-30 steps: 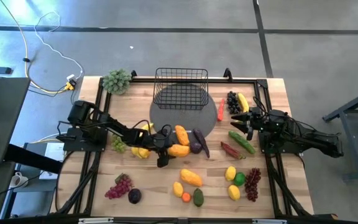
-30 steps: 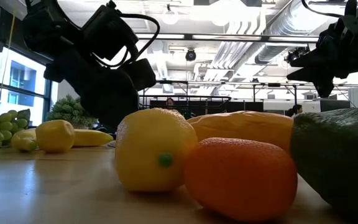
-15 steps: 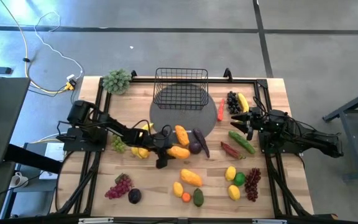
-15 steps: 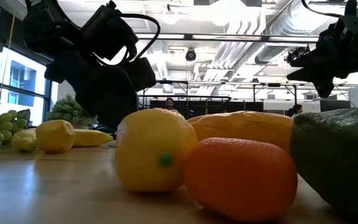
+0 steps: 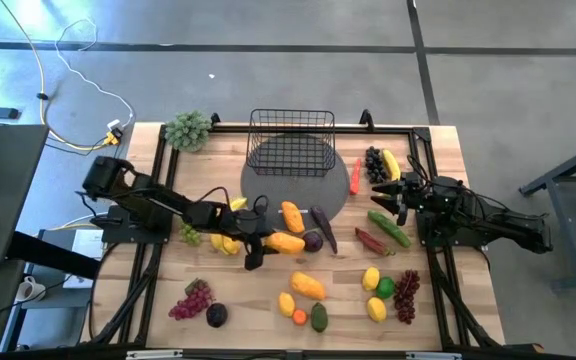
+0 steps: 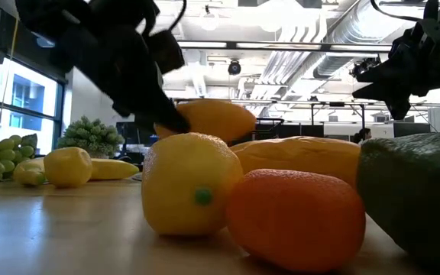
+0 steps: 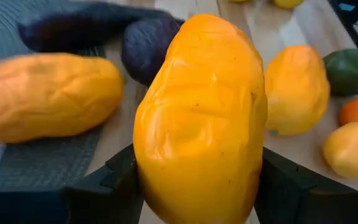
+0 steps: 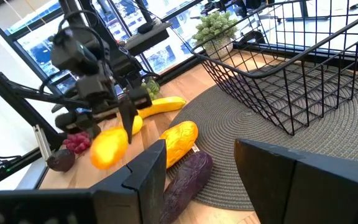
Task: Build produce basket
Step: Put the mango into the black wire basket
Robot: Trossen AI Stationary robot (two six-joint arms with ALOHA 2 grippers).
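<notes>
My left gripper (image 5: pixel 265 246) is shut on an orange mango (image 7: pixel 201 118), just left of mid-table; the low view shows the mango (image 6: pixel 208 120) off the tabletop. The black wire basket (image 5: pixel 290 142) stands on the far part of a round dark mat (image 5: pixel 340 196). A second orange mango (image 5: pixel 293 216) lies at the mat's near edge with two purple eggplants (image 5: pixel 317 233) beside it. My right gripper (image 8: pixel 201 168) hangs open with nothing in it above the table's right side, pointing at the mat. My left gripper pinches the mango between its two fingers (image 7: pixel 120 180), one on each long side (image 7: pixel 148 162) near the end that faces the wrist. The fingers slant down from the table's left and lie across the fruit. The mango is lifted clear and juts out beyond the fingertips.
Bananas (image 5: pixel 232 206), a lemon (image 5: pixel 229 244) and green grapes (image 5: pixel 190 232) lie under the left arm. Near the front edge are a mango (image 5: pixel 307 286), lemons, an avocado (image 5: pixel 319 317) and red grapes (image 5: pixel 192 299). A cucumber (image 5: pixel 389 228) and chilies lie right of the mat. A leafy bunch (image 5: pixel 188 130) sits far left.
My left gripper has risen with the orange mango. The mango lay on the table beside the eggplants and now hangs clear above it. The left arm has drawn back a little toward the table's left edge.
</notes>
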